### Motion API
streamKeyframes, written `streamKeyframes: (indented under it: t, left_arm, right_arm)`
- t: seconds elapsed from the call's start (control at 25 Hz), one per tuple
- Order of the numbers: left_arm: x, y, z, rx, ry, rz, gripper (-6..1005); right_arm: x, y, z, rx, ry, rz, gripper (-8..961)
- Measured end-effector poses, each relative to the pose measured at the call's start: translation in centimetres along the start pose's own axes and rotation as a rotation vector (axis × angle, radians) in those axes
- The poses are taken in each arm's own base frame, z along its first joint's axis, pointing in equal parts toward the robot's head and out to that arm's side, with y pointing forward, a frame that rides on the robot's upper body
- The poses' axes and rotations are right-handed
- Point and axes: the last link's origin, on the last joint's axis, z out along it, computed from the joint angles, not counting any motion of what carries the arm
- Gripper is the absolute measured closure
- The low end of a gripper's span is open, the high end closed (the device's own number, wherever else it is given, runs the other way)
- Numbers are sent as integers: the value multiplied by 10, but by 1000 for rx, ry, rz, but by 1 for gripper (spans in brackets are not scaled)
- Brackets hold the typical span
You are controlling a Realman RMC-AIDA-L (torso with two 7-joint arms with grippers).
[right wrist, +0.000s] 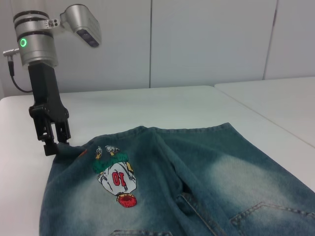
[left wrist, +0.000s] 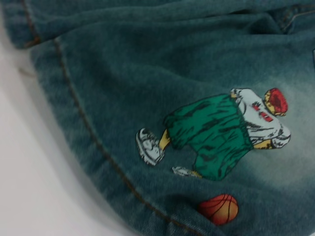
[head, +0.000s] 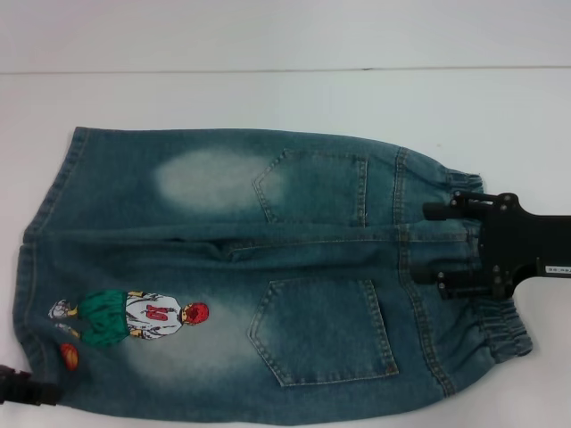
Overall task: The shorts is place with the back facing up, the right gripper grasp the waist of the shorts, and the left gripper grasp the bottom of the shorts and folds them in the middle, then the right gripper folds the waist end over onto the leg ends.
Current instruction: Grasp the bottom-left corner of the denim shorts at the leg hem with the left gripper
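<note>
Shorts (head: 268, 276) lie flat on the counter (head: 268, 98): soft, limp denim. Right claw (head: 437, 245) spread over the waist (head: 464, 259); left claw (right wrist: 51, 142) still open, closing at the leg hem (right wrist: 69, 150) corner.

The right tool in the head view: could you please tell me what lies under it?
Under the right tool lies the ruffled waist of the shorts, middle section, on the white table. The fabric directly beneath the black body is covered, so any grip is hidden.

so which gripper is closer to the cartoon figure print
Left. The left gripper is at the leg hem corner just beside the cartoon figure; the right gripper is over the waist, at the far end.
</note>
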Motion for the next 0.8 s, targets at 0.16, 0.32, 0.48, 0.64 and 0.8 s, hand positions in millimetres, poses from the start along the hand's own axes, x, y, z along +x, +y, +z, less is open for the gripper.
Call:
streamKeyframes:
  t: [0.16, 0.32, 0.48, 0.64, 0.8]
  left_arm:
    - [5, 1, -1, -3, 3, 13, 514]
    - [8, -1, -2, 14, 17, 14, 603]
    - [10, -2, 0, 18, 19, 15, 692]
    - [11, -1, 2, 17, 13, 18, 853]
    - [9, -1, 2, 20, 13, 24, 958]
  right_arm:
    - [1, 0, -2, 8, -4, 8, 93]
    - [3, 1, -4, 14, -8, 17, 93]
    - [4, 2, -5, 16, -8, 19, 93]
    - [4, 2, -5, 16, -8, 20, 93]
    - [4, 2, -5, 15, -9, 22, 93]
